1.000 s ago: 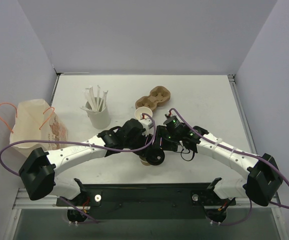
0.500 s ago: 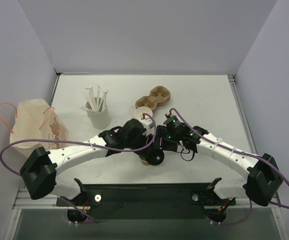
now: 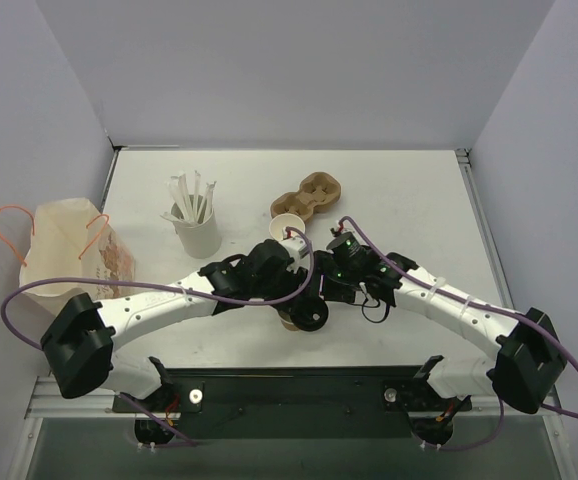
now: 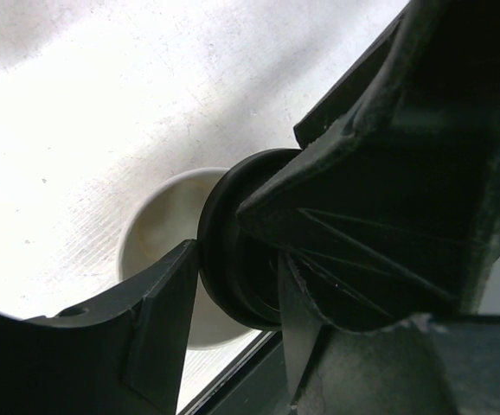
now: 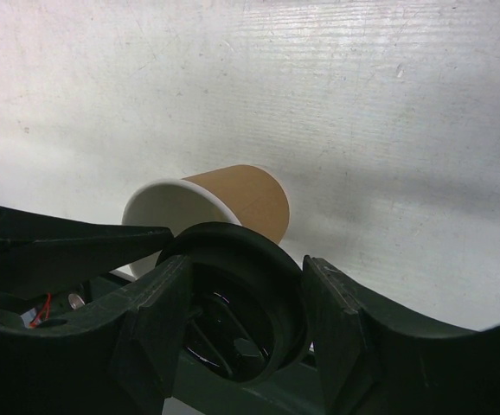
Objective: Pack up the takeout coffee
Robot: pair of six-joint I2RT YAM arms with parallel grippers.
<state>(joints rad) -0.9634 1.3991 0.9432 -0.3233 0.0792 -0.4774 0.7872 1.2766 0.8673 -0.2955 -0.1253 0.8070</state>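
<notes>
the 2 arms start at the near edge and bend inward, meeting low over the near middle of the table (image 3: pixel 419 200). there the right gripper (image 5: pixel 246 275) is clamped on the black lid (image 5: pixel 233 324), with 1 finger against each side of its rim. the left gripper (image 4: pixel 235 264) has its 2 fingers either side of the same lid, the lower one touching the rim. whether it is squeezing or only set around the lid, i cannot tell. the kraft cup (image 5: pixel 243 194) sits on the table just beyond the lid, its mouth uncovered and its white inside showing. i cannot tell whether it stands straight or leans.

just past the wrists a second cup (image 3: pixel 289 227) sits at the near end of a pulp carrier (image 3: pixel 314 192), so room there is tight. a white holder (image 3: pixel 198 233) of sticks stands to the left. a paper bag (image 3: pixel 69 255) with orange handles sits at the table's left edge, well apart from the grippers. the right half is bare out to the right edge, and a narrow bare strip lies between the carrier and the far edge.
</notes>
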